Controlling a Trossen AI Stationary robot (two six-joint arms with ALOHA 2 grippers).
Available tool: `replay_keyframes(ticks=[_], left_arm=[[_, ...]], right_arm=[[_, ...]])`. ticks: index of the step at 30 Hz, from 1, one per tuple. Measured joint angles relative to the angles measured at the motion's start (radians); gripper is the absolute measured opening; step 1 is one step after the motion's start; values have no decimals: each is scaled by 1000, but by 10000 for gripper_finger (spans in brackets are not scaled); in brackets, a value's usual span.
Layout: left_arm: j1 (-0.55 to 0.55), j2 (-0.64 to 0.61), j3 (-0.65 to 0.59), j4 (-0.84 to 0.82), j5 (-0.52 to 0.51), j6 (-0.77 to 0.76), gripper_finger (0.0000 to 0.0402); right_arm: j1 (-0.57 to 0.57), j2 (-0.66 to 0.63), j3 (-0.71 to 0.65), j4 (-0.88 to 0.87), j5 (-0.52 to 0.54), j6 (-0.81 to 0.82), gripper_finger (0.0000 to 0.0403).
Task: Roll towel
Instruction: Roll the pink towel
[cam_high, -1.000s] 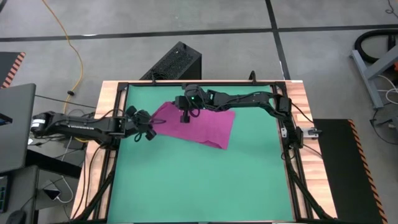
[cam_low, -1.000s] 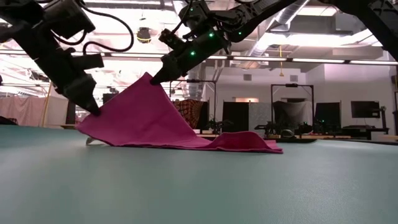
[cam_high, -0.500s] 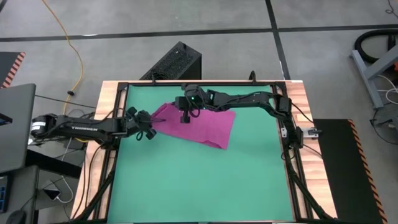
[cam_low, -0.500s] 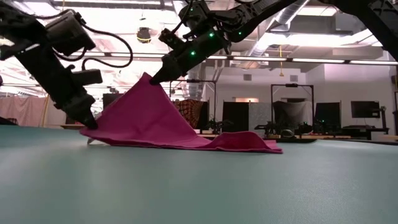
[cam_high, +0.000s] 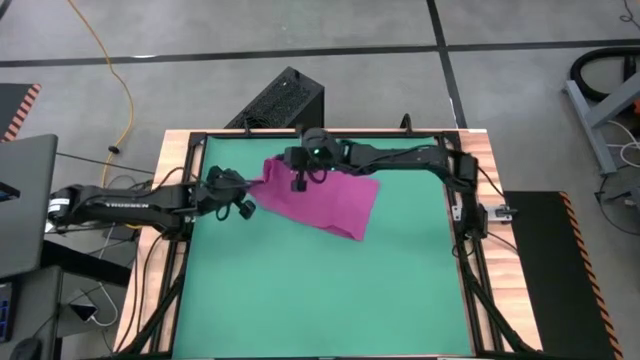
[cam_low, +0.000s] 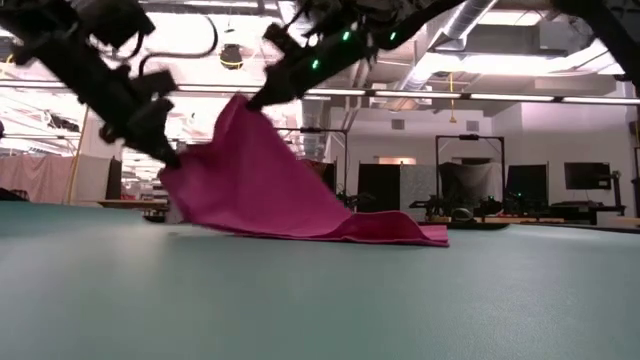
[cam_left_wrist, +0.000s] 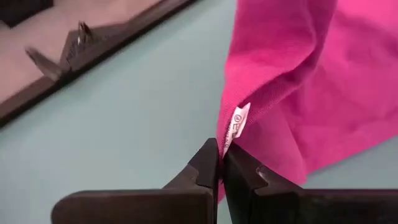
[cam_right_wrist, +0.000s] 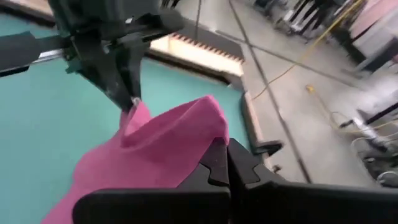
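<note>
The magenta towel (cam_high: 325, 200) lies on the green mat (cam_high: 300, 290). Its left part is raised like a tent (cam_low: 250, 170), while its right end (cam_low: 400, 230) rests flat on the mat. My left gripper (cam_high: 252, 187) comes from the table's left and is shut on the towel's left corner. My right gripper (cam_high: 298, 184) reaches in from the right and is shut on the towel's highest point (cam_low: 238, 103). My left gripper pinches the towel's left corner (cam_left_wrist: 231, 140) between its two fingertips, right by a small white label (cam_left_wrist: 237, 121). It slants down from the table's left (cam_low: 172, 160). The corner is lifted clear of the mat and the cloth hangs from it. My right gripper pinches a raised edge of the towel (cam_right_wrist: 208, 134) between its two fingers, slanting down from the right. That point is the cloth's peak (cam_low: 240, 105), and from it the towel slopes down taut to the part lying on the mat.
A wooden frame with dark rails (cam_high: 185, 150) borders the mat. A black box (cam_high: 285, 100) stands beyond the far edge and a laptop (cam_high: 20, 200) sits off to the left. Bare mat stretches toward the near edge.
My left gripper has shut on the towel's left corner and lifted it off the mat. My right gripper has risen a little with its hold. The towel's left part now hangs clear between both grippers; its right end has stayed on the mat.
</note>
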Motion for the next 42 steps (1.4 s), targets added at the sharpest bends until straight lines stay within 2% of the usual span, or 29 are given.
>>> replay_keyframes(ticks=[5, 9, 14, 22, 28, 31, 34, 42], left_arm=[[-23, -19, 146, -153, -21, 7, 0], [-21, -17, 279, -208, -28, 98, 0], [-19, 4, 452, -249, -102, 244, 0], [-15, 88, 728, -247, -214, 518, 0], [44, 184, 900, -249, -216, 692, 0], [70, 242, 983, -276, -224, 756, 0], [84, 299, 1073, -384, -227, 748, 0], [58, 392, 1237, -738, -225, 613, 0]], right_arm=[[-19, -104, 2, -13, 18, -1, 1], [-35, -170, 2, -27, 18, 11, 1], [-41, -224, 2, -42, 18, 32, 1], [-35, -289, 2, 4, 18, 27, 1], [-42, -307, 2, 55, 26, 14, 1], [-37, -307, 6, 57, 84, -29, 1], [-25, -314, 13, 36, 186, -61, 1], [52, -379, 14, -94, 283, -106, 1]])
